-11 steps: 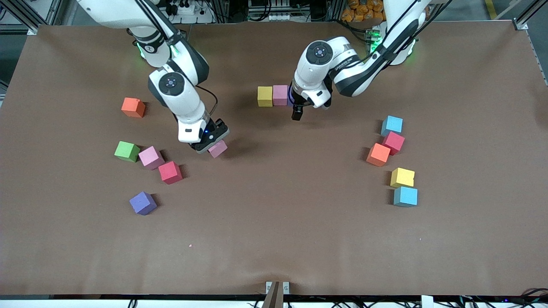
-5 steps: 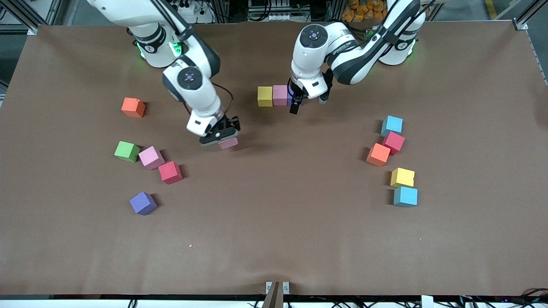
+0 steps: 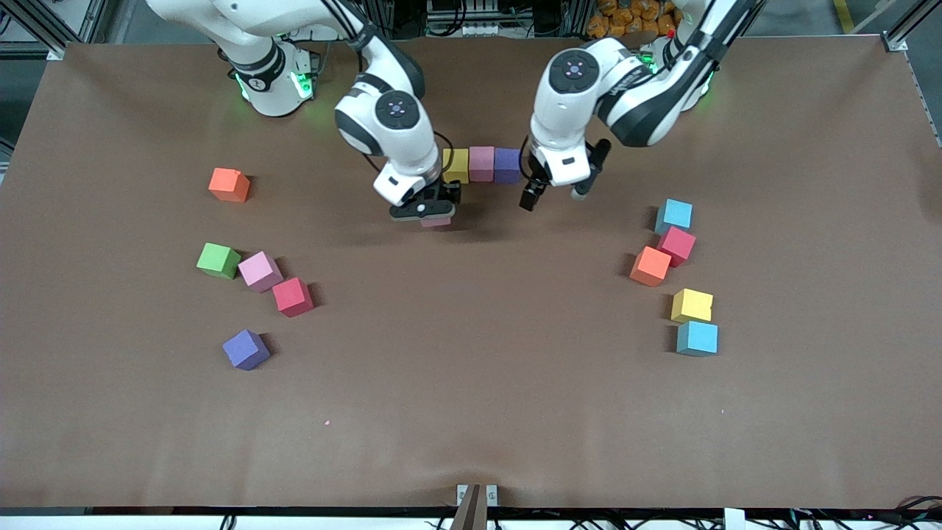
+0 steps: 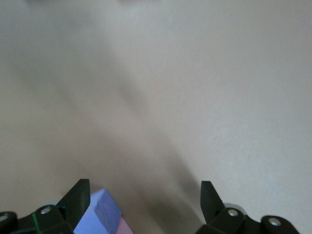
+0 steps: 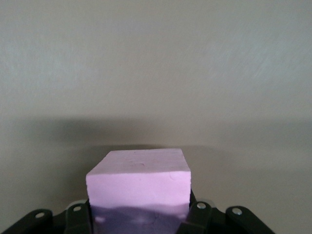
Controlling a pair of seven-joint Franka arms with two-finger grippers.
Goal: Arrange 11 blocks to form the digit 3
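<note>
On my brown surface the digit 3 is barely begun: I count one finished bar, the yellow block, pink block and purple block touching in a row near the arms' bases. Eight blocks are left to place. Loose cubes lie in two groups, one toward each arm's end, including a green cube I judge no part of the figure.

My right gripper has its fingers clamped on a pink cube, over the surface just beside the row's yellow end. A second ago it carried that cube over the middle of the surface, well apart from the row. My left gripper, fingers wide and empty, has drawn off the purple block it then covered.
</note>
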